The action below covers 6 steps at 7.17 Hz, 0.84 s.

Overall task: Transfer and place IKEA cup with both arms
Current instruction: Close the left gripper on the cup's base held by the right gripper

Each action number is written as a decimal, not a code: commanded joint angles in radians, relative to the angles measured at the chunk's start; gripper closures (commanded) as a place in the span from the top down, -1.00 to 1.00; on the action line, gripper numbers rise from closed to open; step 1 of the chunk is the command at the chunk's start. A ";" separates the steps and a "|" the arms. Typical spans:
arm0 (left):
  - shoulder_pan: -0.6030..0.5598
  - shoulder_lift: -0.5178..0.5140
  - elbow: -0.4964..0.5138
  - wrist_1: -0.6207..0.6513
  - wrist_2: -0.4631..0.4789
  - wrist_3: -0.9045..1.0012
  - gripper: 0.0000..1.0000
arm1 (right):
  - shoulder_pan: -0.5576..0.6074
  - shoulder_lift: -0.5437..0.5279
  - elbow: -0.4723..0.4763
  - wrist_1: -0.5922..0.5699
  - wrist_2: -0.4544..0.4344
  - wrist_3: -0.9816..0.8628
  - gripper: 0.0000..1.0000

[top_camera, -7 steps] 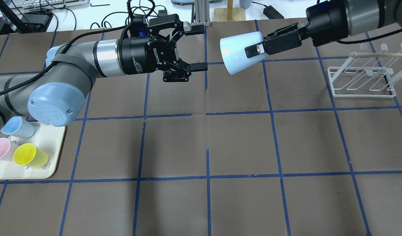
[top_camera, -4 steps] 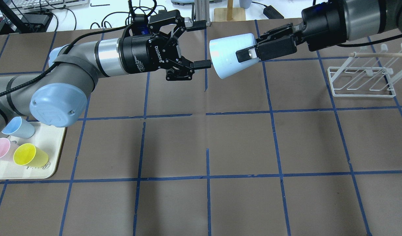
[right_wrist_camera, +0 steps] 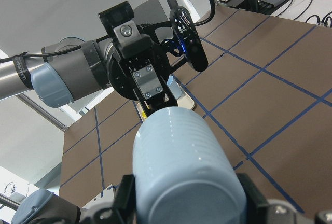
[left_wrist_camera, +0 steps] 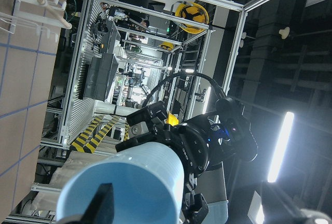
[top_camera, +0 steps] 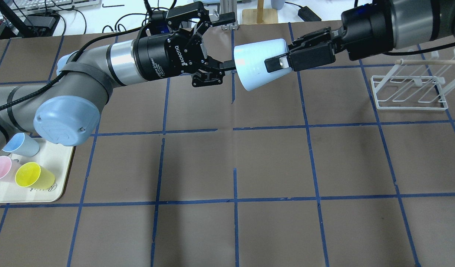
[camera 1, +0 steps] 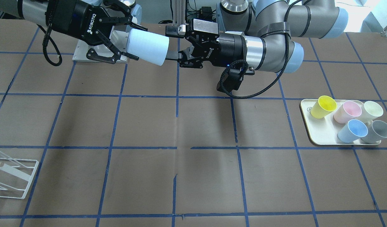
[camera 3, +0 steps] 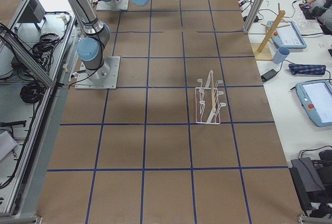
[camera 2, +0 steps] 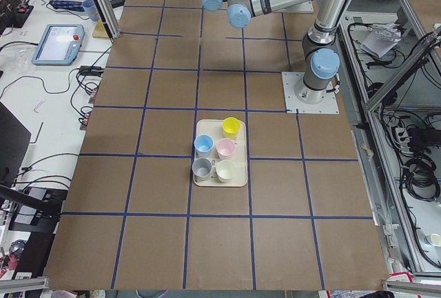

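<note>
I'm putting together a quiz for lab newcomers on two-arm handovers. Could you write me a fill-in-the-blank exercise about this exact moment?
1. The gripper shut on the IKEA cup belongs to the robot's ____ arm.
2. The jaws of the left gripper stand ____ at the cup's wide end.
3. The tray holds ____ cups.

Missing words: right; open; five.

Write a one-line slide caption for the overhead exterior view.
Mid-air handover: the right hand grips a small pale blue plastic tumbler sideways, its mouth facing the open left hand.
</note>
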 commanded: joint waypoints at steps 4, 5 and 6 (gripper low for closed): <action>-0.040 0.000 0.002 0.011 -0.014 -0.004 0.17 | 0.006 -0.001 -0.006 -0.003 0.068 0.010 0.16; -0.040 0.000 0.003 0.011 -0.013 -0.004 -0.02 | 0.006 -0.001 -0.007 -0.003 0.068 0.013 0.25; -0.040 0.002 0.003 0.011 -0.013 -0.008 -0.18 | 0.006 -0.001 -0.010 -0.003 0.067 0.016 0.30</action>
